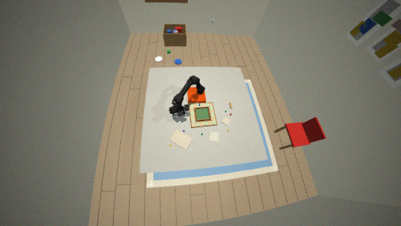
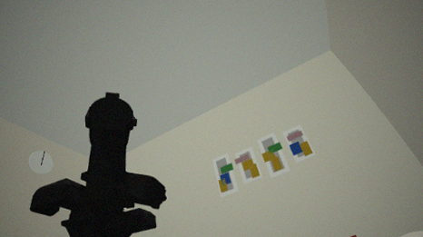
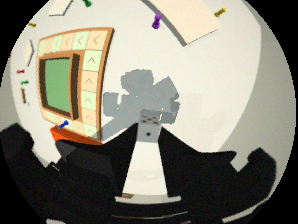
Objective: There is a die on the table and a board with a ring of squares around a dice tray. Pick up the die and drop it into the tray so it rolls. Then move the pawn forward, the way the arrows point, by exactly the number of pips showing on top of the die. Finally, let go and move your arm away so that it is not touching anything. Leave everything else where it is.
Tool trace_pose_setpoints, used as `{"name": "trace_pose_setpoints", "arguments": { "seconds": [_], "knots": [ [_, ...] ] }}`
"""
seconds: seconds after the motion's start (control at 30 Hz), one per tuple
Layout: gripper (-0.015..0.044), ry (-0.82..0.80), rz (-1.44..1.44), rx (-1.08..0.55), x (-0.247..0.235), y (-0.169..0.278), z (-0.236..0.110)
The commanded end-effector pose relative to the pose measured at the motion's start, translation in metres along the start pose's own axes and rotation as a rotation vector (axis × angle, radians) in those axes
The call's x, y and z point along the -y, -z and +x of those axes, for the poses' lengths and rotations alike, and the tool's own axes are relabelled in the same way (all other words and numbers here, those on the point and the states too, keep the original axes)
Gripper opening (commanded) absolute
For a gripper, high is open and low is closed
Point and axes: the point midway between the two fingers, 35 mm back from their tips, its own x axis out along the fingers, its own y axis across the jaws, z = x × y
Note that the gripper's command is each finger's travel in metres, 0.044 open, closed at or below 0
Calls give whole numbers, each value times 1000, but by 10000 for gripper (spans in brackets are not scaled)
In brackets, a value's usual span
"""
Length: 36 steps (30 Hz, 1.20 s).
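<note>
Top view: the black arm point(image 1: 188, 88) reaches from its orange base plate point(image 1: 201, 97) down and left, so the gripper point(image 1: 177, 111) sits just off the left edge of the board point(image 1: 193, 119), over the grey mat point(image 1: 207, 151). The board's green tray point(image 1: 203, 114) lies to the gripper's right, close by. The pawn point(image 1: 199, 105) shows as a small blue dot on the board's upper row of squares. Open mat spreads to the left of and below the gripper; a cream card point(image 1: 181, 138) lies further down, with small coloured pins scattered near it. The die itself is too small to make out here, hidden under the gripper.

Exterior view: this camera looks upward, so the arm point(image 2: 109, 176) is only a dark silhouette against the wall, cut off by the lower edge. Four posters point(image 2: 262, 160) hang on the wall and a round clock point(image 2: 41, 161) sits at left. Neither the board nor the table surface appears.

Wrist view: the fingers fill the lower half as dark shapes, closed onto a small grey die point(image 3: 148, 129) held between their tips, a single pip showing on its front face and several on its top. The gripper's shadow point(image 3: 143, 99) falls on the mat beyond. The board point(image 3: 89, 63) curves along the left, the pawn point(image 3: 64, 124) near its lower corner by the orange base plate point(image 3: 73, 137). A cream card point(image 3: 176, 6) with a purple pin point(image 3: 157, 22) at its edge lies at the top
</note>
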Motion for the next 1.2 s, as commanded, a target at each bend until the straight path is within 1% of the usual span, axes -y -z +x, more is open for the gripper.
{"name": "trace_pose_setpoints", "arguments": {
  "seconds": [0.0,0.1,0.27,0.67,1.17],
  "knots": [
    [0,-6,-23,12,-3,1,-27],
    [0,-11,-33,14,-6,3,-41],
    [0,-15,-34,18,-10,1,-42],
    [0,-57,13,45,-80,-29,-35],
    [0,-55,91,30,-166,-44,-22]
  ]
}}
